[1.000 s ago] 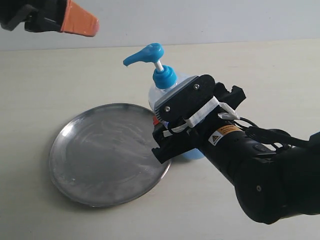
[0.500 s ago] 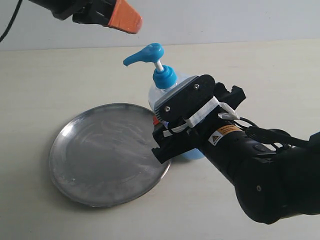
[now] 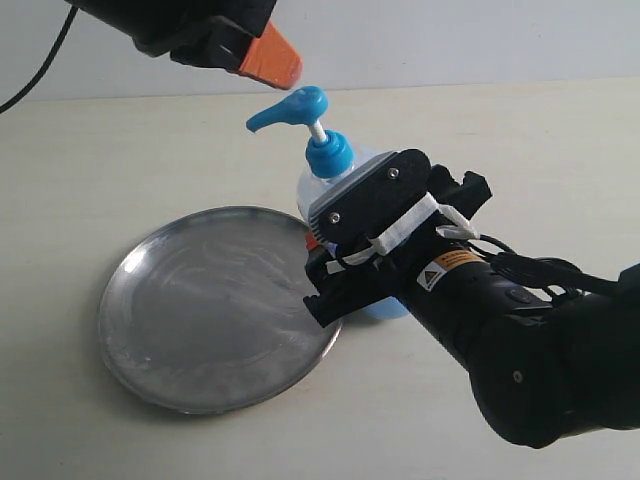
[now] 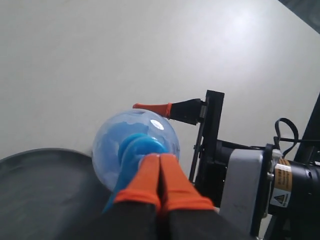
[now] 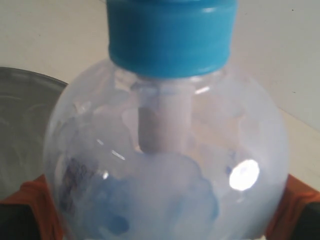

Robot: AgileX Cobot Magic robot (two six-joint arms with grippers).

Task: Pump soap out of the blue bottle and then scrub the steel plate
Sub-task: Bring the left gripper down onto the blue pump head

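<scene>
Blue is the colour to look for. The clear round plastic pump bottle with the bright blue pump head (image 3: 322, 165) is held tilted above the pale table (image 3: 540, 140). It is at about 2 o'clock from the round grey steel plate (image 3: 190, 320), right at the plate's rim.

The right black robot pincer (image 3: 318, 258) hugs the bottle's round belly from both sides. Its orange pads (image 5: 32, 200) press on the clear wall. I think it holds the bottle so it will not tip or slide when the top gets pushed.

The blue spout points toward 9 o'clock, out over the plate side. That way the soap should fall on the plate and not on the table.

The left pincer with orange tips (image 3: 270, 58) hangs at about 11 o'clock from the pump head, just above it. Its two fingers (image 4: 145, 182) are squeezed flat together with nothing between them. I think they are shut to make one firm poking tip. In the left wrist view the pump head (image 4: 134, 149) sits right under those tips. I cannot tell if they touch it.

The pump stem looks all the way up. Light blue soap (image 5: 165, 200) shows inside the bottle. I see no fresh blob on the plate, only pale smears.
</scene>
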